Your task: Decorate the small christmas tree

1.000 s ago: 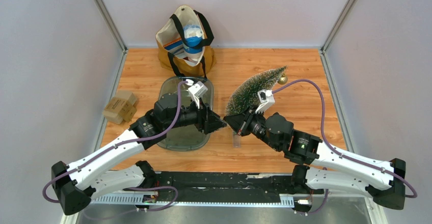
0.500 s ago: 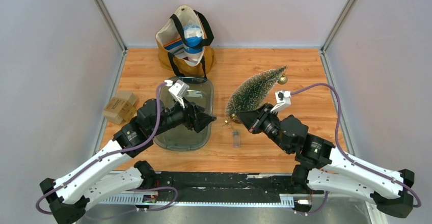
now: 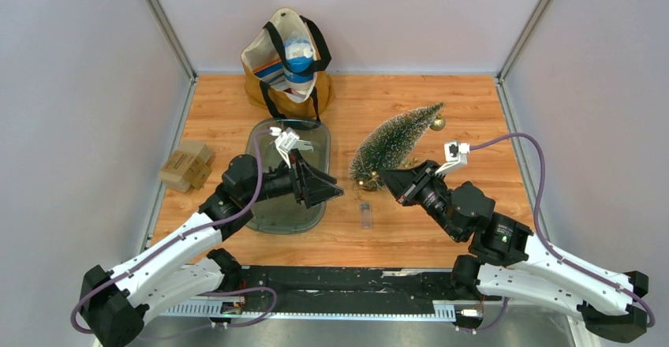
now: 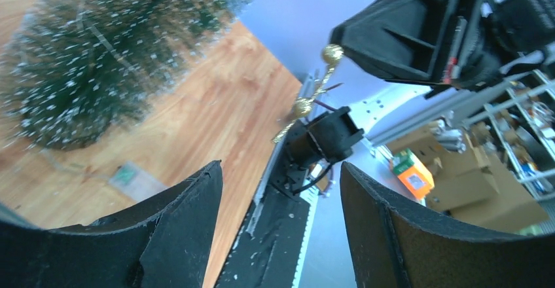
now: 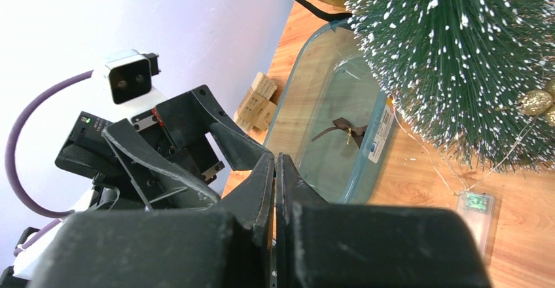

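Green, white-flecked bristles cover the conical small christmas tree [image 3: 394, 143].

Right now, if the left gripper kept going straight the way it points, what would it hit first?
Probably the gold bead sprig beside the right gripper, nearly dead ahead of the open left gripper. Depth is unclear, so it could pass the sprig and meet the right gripper.

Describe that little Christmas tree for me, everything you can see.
The small christmas tree is a bristly dark green cone with white frosted tips. It lies on its side on the wooden table, tip pointing far right, a gold ball beside the tip. The shut right gripper sits close by its base.
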Tool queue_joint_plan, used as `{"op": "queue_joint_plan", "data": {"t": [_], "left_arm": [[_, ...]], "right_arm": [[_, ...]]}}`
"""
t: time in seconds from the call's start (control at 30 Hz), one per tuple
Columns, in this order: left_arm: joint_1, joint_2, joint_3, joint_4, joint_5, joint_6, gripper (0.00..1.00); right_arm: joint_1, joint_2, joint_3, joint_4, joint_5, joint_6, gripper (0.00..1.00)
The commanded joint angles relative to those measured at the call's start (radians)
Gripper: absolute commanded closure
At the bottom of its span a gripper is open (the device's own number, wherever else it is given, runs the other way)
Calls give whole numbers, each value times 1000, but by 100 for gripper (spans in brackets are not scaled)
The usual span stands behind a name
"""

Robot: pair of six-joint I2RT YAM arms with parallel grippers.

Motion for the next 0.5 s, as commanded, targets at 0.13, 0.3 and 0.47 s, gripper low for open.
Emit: {"op": "queue_joint_plan", "data": {"t": [0.13, 0.3, 0.47], "left_arm": [[0, 92, -4, 311, 168, -111, 30], [-6, 141, -5, 331, 176, -108, 33], [-23, 187, 3, 357, 169, -108, 35]], "right_arm": [[-5, -13, 9, 0, 21, 17, 100], [-5, -13, 14, 7, 4, 18, 100], [-3, -10, 8, 26, -10, 24, 100]]}}
